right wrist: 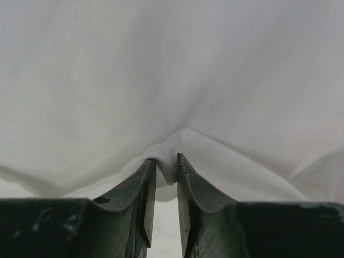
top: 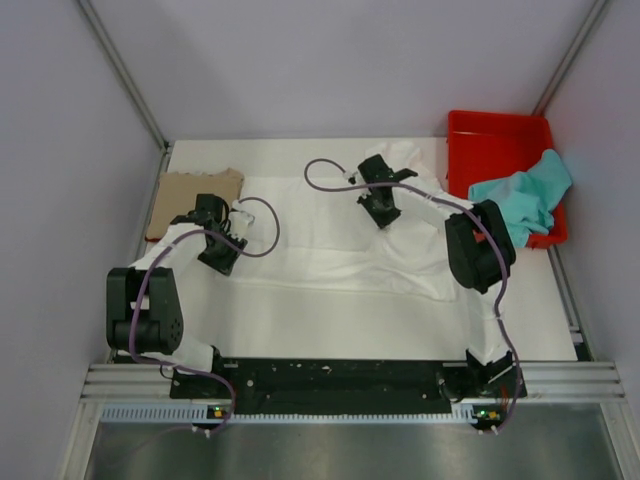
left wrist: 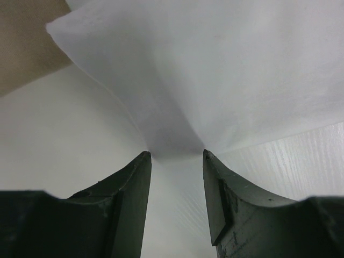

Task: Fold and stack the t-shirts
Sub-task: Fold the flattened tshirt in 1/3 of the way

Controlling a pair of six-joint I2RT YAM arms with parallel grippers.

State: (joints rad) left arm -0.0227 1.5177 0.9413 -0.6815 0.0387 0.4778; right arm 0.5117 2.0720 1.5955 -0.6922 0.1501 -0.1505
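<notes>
The white t-shirt (top: pixel 340 250) lies spread across the middle of the table, its print hidden. My left gripper (top: pixel 222 252) is at the shirt's left edge. In the left wrist view its jaws (left wrist: pixel 177 157) stand open with bare table between them, and the edge of the white shirt (left wrist: pixel 215 80) sits right at the fingertips. My right gripper (top: pixel 383 208) is at the shirt's far part. In the right wrist view it (right wrist: pixel 166 161) is slightly open around a small fold of the white shirt (right wrist: pixel 172 80). The tan shirt (top: pixel 195 195) lies folded at the back left and also shows in the left wrist view (left wrist: pixel 21 43). The teal shirt (top: pixel 520 195) hangs over the bin.
The red plastic bin (top: pixel 490 135) stands at the back right. Grey walls close in the table on the left, right and back. Purple cables loop above each wrist. A metal rail (top: pixel 350 385) runs along the near edge.
</notes>
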